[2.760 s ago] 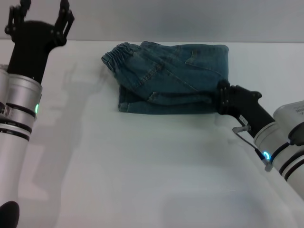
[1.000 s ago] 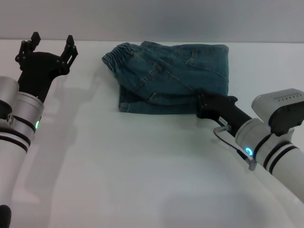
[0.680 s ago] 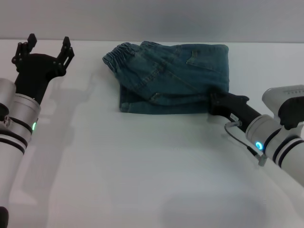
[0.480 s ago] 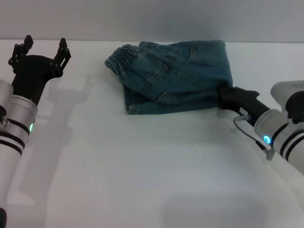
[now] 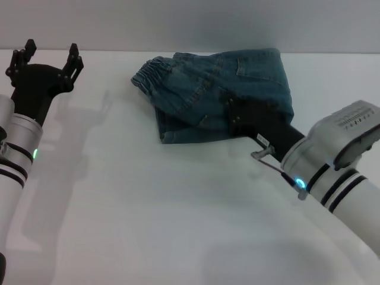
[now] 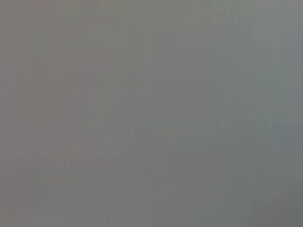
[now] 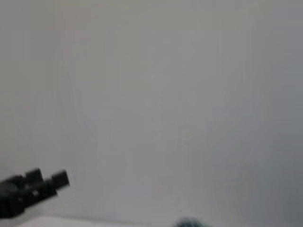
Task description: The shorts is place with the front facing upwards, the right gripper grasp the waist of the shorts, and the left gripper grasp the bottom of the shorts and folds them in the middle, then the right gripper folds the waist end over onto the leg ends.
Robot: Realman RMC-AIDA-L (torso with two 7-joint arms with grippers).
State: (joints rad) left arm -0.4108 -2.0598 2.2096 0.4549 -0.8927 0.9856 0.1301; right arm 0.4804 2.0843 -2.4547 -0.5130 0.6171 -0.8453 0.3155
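Work surface: a plain white table (image 5: 148, 225) with a grey wall (image 5: 190, 24) behind its far edge. Both wrist views give almost nothing: the left wrist view is a flat grey field, and the right wrist view is pale wall with a small dark gripper shape low in one corner, most likely the other arm's.

Right arm: the largest thing in the head view, silver and white with black bands, entering from the near right and reaching forward and to the left. The right gripper (image 5: 233, 114) is black and lies over the near right part of the shorts (image 5: 208, 89), its tip just above the denim close to the near edge of the bundle. Its fingers are hidden against the dark cloth, but they are nearly closed; I cannot tell whether they have hold of the fabric.

The shorts: blue denim, folded into a compact bundle at the far centre of the table. The gathered elastic waistband (image 5: 148, 70) sits at the far left corner of the bundle, lying on top of the lower layers. A straight hemmed edge (image 5: 178, 135) shows along the near left side.

Left arm: along the left edge of the head view, well apart from the shorts. The left gripper (image 5: 44, 59) is raised over the far left of the table, fingers spread wide, holding nothing.
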